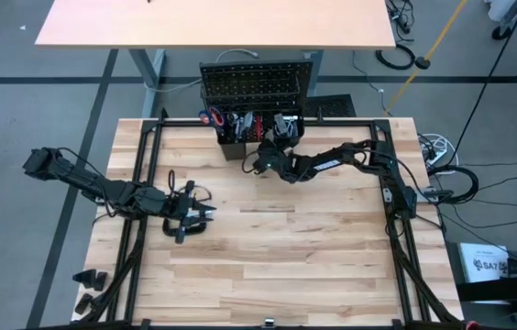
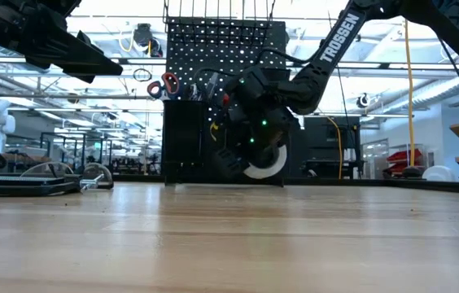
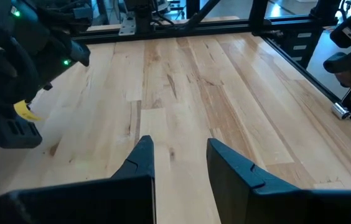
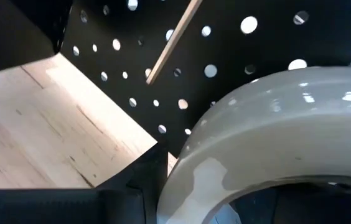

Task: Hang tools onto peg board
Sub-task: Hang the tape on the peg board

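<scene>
The left claw (image 1: 205, 216) is seen high over the left part of the wooden table (image 1: 313, 247), well apart from the peg board. Its two dark fingers (image 3: 139, 163) are parted by a narrow gap, and only bare wood is seen between them; nothing is held. Below this claw in the low view, a pair of safety glasses (image 2: 50, 174) is laid on the table.

Further right, at the table's far edge, the black peg board (image 1: 257, 85) is stood upright, with black bins (image 1: 233, 130) at its foot. Red-handled scissors (image 2: 165, 85) are seen at the board's left side, above the bins.

The right claw (image 1: 260, 165) is placed close in front of the board's foot, just ahead of the bins. A white tape roll (image 2: 264, 165) is gripped in it: in the right wrist view the roll's curved white rim (image 4: 275, 137) is pressed against the claw's finger, with the board's holes directly behind it. The roll is held just above the table, near the board but not hung on it.
</scene>
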Motion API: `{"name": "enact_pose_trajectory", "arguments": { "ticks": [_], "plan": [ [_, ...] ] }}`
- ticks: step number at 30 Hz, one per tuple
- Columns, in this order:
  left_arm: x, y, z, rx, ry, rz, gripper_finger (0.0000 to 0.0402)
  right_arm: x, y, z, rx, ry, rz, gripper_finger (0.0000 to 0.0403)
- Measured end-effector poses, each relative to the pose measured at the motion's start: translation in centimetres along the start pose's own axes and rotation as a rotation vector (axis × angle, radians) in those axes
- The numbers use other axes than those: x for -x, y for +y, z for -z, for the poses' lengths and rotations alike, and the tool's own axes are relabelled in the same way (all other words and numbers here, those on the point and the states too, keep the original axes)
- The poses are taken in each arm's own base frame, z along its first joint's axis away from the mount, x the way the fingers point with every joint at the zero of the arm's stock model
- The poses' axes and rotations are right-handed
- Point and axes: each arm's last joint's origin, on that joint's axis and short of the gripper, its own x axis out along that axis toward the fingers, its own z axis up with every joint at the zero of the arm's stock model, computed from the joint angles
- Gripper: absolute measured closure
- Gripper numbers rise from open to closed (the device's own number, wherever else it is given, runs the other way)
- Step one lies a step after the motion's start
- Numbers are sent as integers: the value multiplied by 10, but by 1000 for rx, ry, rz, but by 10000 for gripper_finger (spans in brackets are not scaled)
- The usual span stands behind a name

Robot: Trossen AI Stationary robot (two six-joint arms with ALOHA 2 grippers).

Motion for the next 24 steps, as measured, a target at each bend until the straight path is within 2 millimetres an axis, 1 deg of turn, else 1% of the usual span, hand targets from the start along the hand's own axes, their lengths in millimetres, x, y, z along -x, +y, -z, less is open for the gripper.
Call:
{"name": "enact_pose_trajectory", "arguments": {
  "ticks": [10,16,20,24],
  "plan": [
    [0,0,0,0,1,0,317,0,1,4,37,37,-6,254],
    [0,0,0,1,1,0,317,4,4,1,73,12,-5,252],
    [0,0,0,1,0,0,317,4,4,3,98,35,-40,239],
    [0,0,0,1,0,0,317,5,4,6,104,58,-60,214]
  ]
}}
